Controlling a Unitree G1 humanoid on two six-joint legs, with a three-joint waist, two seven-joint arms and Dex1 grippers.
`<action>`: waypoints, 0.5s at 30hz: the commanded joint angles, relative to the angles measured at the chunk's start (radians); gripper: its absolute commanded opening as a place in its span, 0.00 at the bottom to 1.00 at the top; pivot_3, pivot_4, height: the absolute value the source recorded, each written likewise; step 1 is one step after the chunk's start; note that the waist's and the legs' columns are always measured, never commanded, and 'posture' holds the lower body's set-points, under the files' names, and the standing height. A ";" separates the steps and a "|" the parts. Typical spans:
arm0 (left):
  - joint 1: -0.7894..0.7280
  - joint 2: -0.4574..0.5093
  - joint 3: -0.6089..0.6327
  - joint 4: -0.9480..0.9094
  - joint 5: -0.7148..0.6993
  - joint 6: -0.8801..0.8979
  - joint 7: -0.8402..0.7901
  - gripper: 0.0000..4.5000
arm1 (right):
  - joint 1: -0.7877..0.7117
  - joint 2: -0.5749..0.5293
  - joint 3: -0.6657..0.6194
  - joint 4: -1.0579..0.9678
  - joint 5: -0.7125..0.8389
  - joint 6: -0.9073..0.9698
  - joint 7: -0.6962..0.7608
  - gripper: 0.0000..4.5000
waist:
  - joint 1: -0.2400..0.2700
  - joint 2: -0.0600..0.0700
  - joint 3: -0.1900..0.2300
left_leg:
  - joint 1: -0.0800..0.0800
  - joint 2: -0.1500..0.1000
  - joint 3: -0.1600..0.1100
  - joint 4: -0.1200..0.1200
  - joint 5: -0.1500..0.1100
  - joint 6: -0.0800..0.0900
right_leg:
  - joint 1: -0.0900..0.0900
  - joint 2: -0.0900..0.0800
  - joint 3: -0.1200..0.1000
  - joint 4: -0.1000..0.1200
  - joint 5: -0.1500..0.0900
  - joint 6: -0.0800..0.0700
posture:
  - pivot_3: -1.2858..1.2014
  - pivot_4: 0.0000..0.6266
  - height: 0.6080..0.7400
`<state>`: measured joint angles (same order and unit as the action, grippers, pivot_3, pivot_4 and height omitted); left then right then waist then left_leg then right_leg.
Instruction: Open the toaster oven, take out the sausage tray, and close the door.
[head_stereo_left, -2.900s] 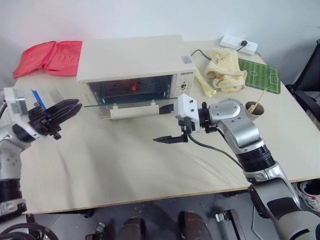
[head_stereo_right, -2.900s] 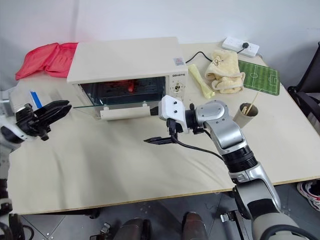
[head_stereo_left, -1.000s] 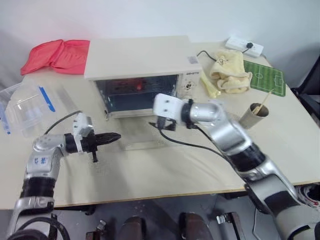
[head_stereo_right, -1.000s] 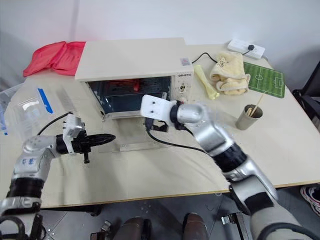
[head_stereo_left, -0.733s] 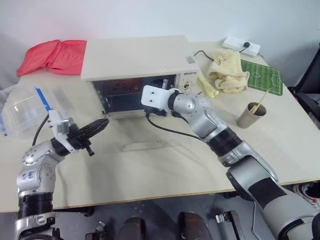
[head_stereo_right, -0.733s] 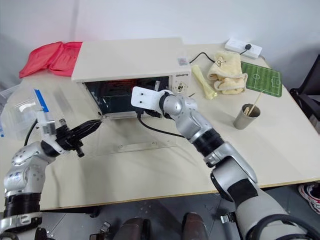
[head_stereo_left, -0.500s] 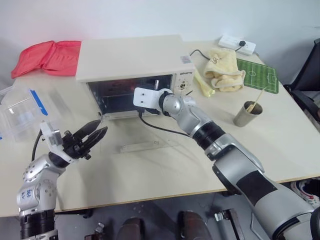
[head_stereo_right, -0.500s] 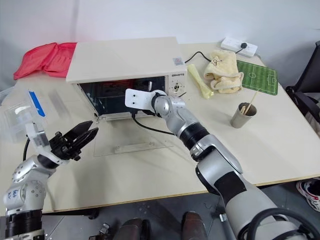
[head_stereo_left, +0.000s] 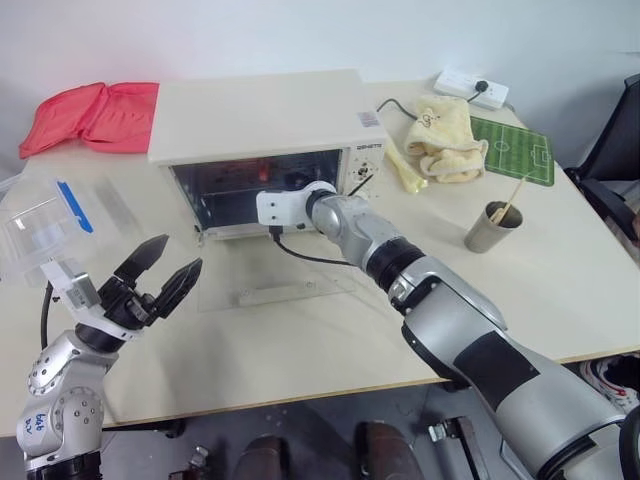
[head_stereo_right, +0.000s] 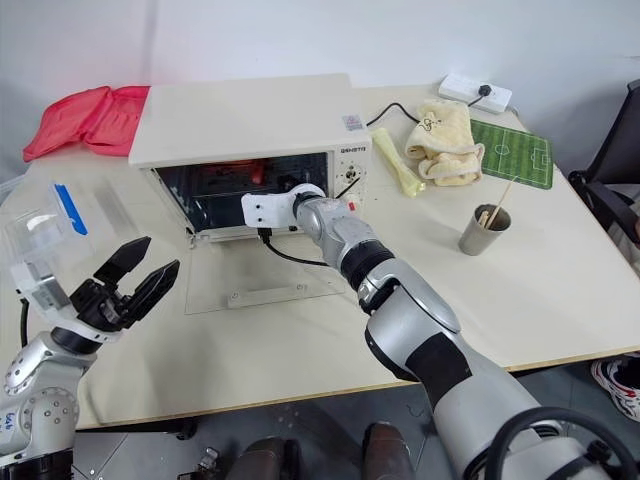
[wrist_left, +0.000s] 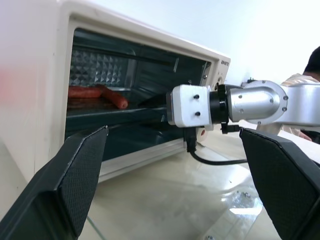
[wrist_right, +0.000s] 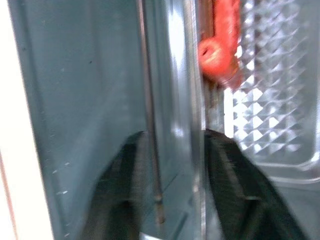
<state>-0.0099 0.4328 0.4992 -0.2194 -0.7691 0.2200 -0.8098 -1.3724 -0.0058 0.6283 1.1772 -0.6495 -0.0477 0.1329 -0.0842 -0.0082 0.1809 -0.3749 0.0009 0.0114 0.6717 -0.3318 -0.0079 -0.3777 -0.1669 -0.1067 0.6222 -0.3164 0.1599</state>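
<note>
The right gripper (wrist_right: 170, 200) is reaching into the open front of the toaster oven (head_stereo_left: 255, 115). Its two black fingers (wrist_right: 122, 190) sit close together, one on each side of the thin front edge of the sausage tray (wrist_left: 112, 111). They are closing on that edge, but are still apart and do not hold it yet.

The sausage tray is inside the oven, on a shelf partway up. Two red sausages (wrist_left: 100, 95) lie on it, toward the back.

The door (head_stereo_left: 270, 285) is folded all the way down. Its glass lies flat on the table (head_stereo_left: 330, 340) in front of the oven, with the cream bar handle (head_stereo_left: 285, 293) at the near edge.

The left gripper (head_stereo_left: 160, 275) hangs in the air to the left of the door. Its two fingers are spread wide apart and hold nothing.

A clear plastic box (head_stereo_left: 45, 225) with a blue clip sits at the left edge of the table. A red cloth (head_stereo_left: 90, 108) lies behind it. On the right are a yellow towel (head_stereo_left: 440, 135), a green mat (head_stereo_left: 510, 150) and a cup (head_stereo_left: 487, 227).
</note>
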 joint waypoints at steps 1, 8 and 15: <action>0.001 0.011 0.003 -0.030 -0.014 -0.003 0.014 1.00 | -0.009 0.003 0.011 -0.028 -0.026 -0.022 -0.014 0.06 | 0.000 0.000 0.000 | 0.000 0.000 0.000 0.000 0.000 0.000 | 0.000 0.000 0.000 0.000 0.000 0.000 | 0.52 0.24 1.00; 0.004 0.041 -0.045 -0.026 0.013 0.028 0.021 1.00 | 0.049 -0.049 0.011 -0.184 -0.068 -0.038 -0.024 0.01 | 0.000 0.000 0.000 | 0.001 0.000 0.000 -0.003 0.000 0.000 | 0.000 0.000 0.000 0.000 0.000 0.000 | 0.52 0.24 1.00; -0.050 0.051 -0.074 0.004 0.009 0.030 0.018 1.00 | 0.176 -0.123 0.000 -0.490 -0.098 0.011 0.077 0.01 | 0.001 0.000 0.000 | 0.001 0.000 0.000 -0.005 0.000 0.000 | -0.001 0.000 -0.001 -0.001 0.000 0.000 | 0.52 0.24 1.00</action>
<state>-0.0436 0.4728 0.4224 -0.2156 -0.7568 0.2523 -0.7843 -1.1961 -0.1236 0.6350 0.8144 -0.7363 -0.0393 0.1910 -0.0830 -0.0080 0.1810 -0.3744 0.0007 0.0112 0.6669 -0.3316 -0.0083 -0.3787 -0.1667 -0.1073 0.6215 -0.3166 0.1596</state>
